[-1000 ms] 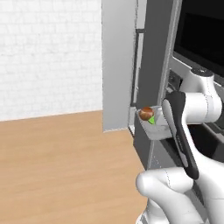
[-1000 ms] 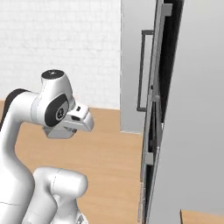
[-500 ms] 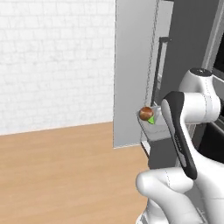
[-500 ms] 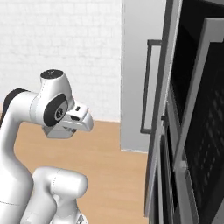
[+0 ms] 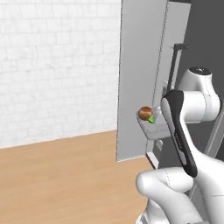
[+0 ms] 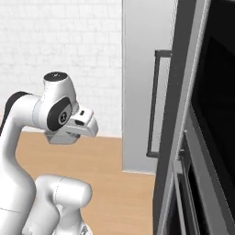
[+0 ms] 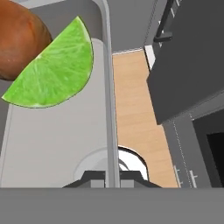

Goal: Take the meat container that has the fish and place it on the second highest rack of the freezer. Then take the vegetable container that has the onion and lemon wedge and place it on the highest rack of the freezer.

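Observation:
My gripper [image 7: 113, 177] is shut on the rim of the vegetable container [image 7: 65, 131], a flat light-grey tray. The brown onion [image 7: 17, 39] and the lime-green lemon wedge [image 7: 54, 70] lie at its far end. From the left base view, the container [image 5: 155, 130] hangs in front of the arm with the onion [image 5: 145, 113] and lemon wedge [image 5: 151, 118] on it, close to the tall grey freezer [image 5: 140, 78]. The freezer [image 6: 140, 82] has a dark bar handle [image 6: 153, 108]. The meat container with the fish and the racks are out of view.
Black-windowed wall ovens [image 6: 215, 119] stand close on the right. Behind the freezer is a white brick wall [image 5: 57, 65], and below it a bare wooden floor [image 5: 57, 175]. Dark cabinet fronts [image 7: 188, 74] show to the right of the tray.
The whole picture has shifted, so the base has moved; the freezer now looks nearer and further right in the left base view. The arm keeps its pose, still gripping the container.

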